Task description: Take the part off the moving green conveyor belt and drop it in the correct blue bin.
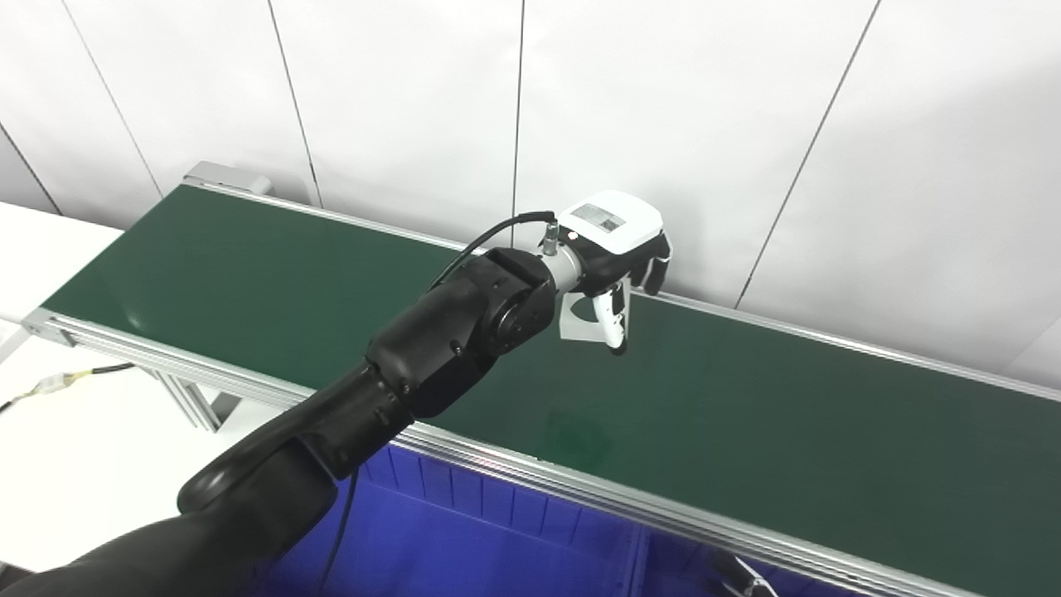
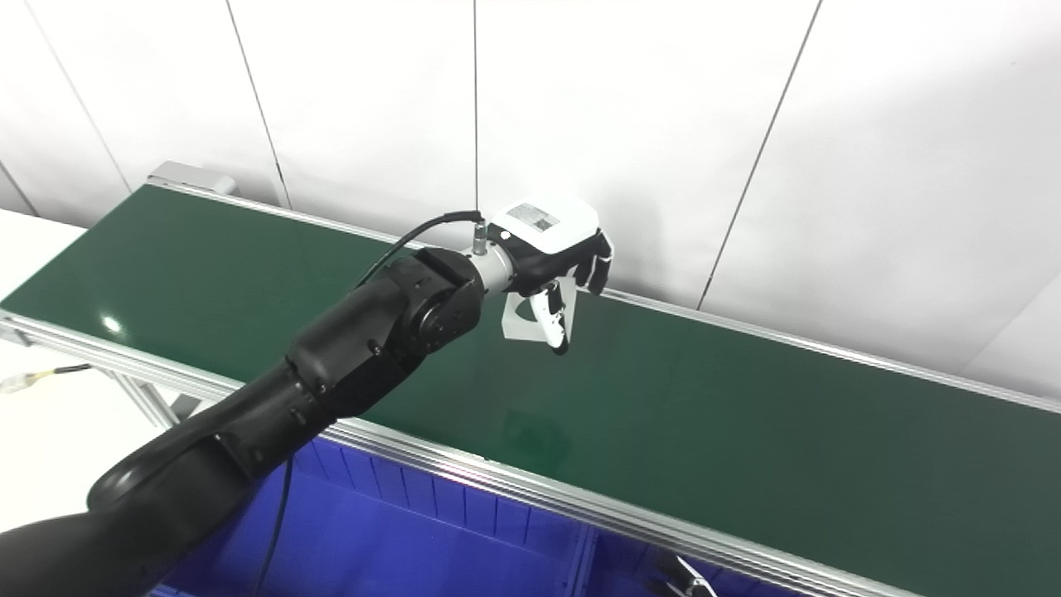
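My left hand (image 1: pixel 615 259) reaches out over the far side of the green conveyor belt (image 1: pixel 249 274), palm down, its white back plate facing up. Its fingers are curled on a small white bracket-like part (image 1: pixel 577 320) with a round cut-out, also visible under the left hand (image 2: pixel 554 249) as the white part (image 2: pixel 519 320). The part hangs a little above the belt, with a faint shadow on the belt below it. A blue bin (image 1: pixel 497 539) sits just below the belt's near rail. My right hand is only partly in sight.
The belt's aluminium near rail (image 1: pixel 580 485) runs diagonally between the belt and the bins. A second blue compartment (image 1: pixel 704 572) at the right has part of my right hand over it. A white table with a cable (image 1: pixel 75 377) lies left. White wall panels stand close behind the belt.
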Available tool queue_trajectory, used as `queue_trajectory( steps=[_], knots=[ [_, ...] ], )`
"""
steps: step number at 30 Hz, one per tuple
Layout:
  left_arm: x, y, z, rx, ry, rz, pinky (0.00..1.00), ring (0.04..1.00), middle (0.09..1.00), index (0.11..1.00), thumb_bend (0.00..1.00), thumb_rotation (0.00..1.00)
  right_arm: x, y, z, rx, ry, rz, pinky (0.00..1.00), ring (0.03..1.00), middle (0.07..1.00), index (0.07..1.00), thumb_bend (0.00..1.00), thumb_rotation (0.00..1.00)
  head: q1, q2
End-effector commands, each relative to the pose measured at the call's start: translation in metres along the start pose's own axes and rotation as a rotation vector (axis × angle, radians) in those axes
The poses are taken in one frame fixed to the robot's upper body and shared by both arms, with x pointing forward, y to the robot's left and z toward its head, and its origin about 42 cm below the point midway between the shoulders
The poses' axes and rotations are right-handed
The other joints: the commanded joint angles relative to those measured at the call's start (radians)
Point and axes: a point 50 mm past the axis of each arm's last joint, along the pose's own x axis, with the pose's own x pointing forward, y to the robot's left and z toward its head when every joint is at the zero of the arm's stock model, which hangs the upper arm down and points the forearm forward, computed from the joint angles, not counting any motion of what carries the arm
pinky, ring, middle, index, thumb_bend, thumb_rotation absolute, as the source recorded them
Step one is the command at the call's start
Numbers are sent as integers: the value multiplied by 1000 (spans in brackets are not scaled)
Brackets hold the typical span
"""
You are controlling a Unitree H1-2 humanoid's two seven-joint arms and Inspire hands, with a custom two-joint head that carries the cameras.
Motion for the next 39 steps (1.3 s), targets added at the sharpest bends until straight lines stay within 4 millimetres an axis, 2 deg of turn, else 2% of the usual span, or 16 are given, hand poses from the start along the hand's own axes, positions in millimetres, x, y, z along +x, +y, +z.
queue_trajectory(
  steps=[1,9,17,19,26,30,31,32,33,34,35,39],
  knots=[
    [-8,21,-1,8,10,48,341,389,487,531,500,0,5,-2,10,-8,-81,7,753,797,852,817,1000,446,2,4],
    [-45,13,13,-2,-20,77,322,378,479,539,498,0,6,-4,12,-5,-87,15,759,801,853,816,1000,443,12,17],
    [-85,-7,18,-17,-40,47,284,364,458,540,496,0,6,-6,14,0,-96,16,760,803,856,826,1000,430,19,35],
    [-95,-12,21,-20,-49,51,294,367,458,540,497,0,6,-6,15,1,-103,16,759,802,856,827,1000,426,23,59],
    [-128,-38,32,-74,-68,29,331,379,500,531,497,0,9,-8,24,-1,-137,18,753,799,853,819,1000,409,36,106],
    [-136,-49,37,-84,-46,-9,318,375,493,532,497,0,11,-11,29,-21,-153,14,749,796,848,817,1000,417,48,140],
    [-137,-51,38,-87,-41,-18,318,376,489,533,497,0,12,-12,31,-25,-158,14,750,797,848,818,1000,420,51,160],
    [-138,-52,39,-88,-38,-22,319,376,489,533,497,0,13,-12,32,-28,-162,14,750,797,848,818,1000,420,51,160],
    [-140,-55,40,-100,-35,-28,319,376,488,533,497,0,13,-13,34,-26,-169,12,751,797,848,818,1000,419,53,187],
    [-141,-57,40,-109,-33,-31,310,374,483,537,497,0,14,-13,35,-25,-175,11,755,799,846,820,1000,415,53,192],
    [-142,-60,41,-118,-32,-39,307,373,481,538,497,0,15,-14,38,-26,-185,10,756,799,845,821,1000,413,53,215],
    [-146,-69,43,-130,-19,-90,309,373,472,547,497,0,18,-14,47,-23,-219,15,740,783,835,818,1000,397,56,240]
  ],
)
